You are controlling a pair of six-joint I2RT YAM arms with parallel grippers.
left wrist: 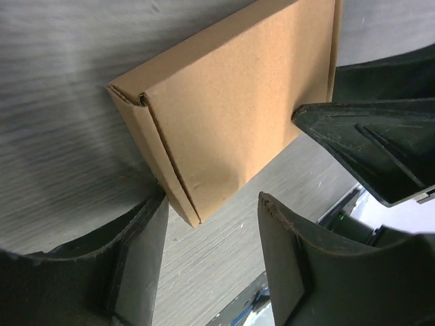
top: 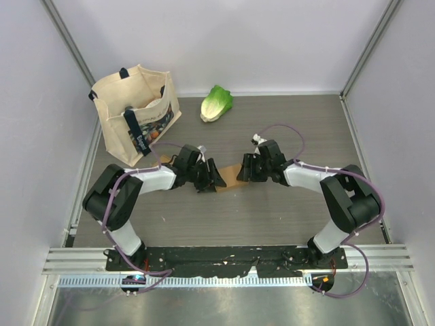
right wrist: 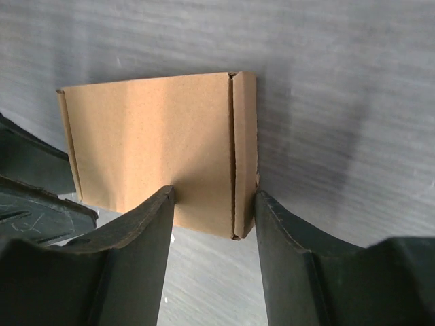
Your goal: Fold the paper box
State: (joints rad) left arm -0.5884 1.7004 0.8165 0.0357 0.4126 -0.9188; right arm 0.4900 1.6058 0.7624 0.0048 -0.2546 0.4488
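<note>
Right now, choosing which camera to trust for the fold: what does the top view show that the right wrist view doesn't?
Only the top view: the tote bag and the lettuce at the table's far edge. Only the right wrist view: the paper box's folded side wall and seam, between the parted fingers of the right pincer. Both: the paper box lying flat on the table.

Setting: robot test cell, laboratory type.
Enclosure: plain white wall panels [top: 238, 41] framed by aluminium posts [top: 71, 47].
Bench: grey wood-grain table [top: 272, 217].
Fixtures: left arm [top: 115, 197] and right arm [top: 346, 200] bolted to a black base plate [top: 224, 255], a slotted aluminium rail [top: 224, 279] in front, and purple cables [top: 285, 128] looping off the arms.
Props: canvas tote bag [top: 119, 102], lettuce [top: 216, 103].
</note>
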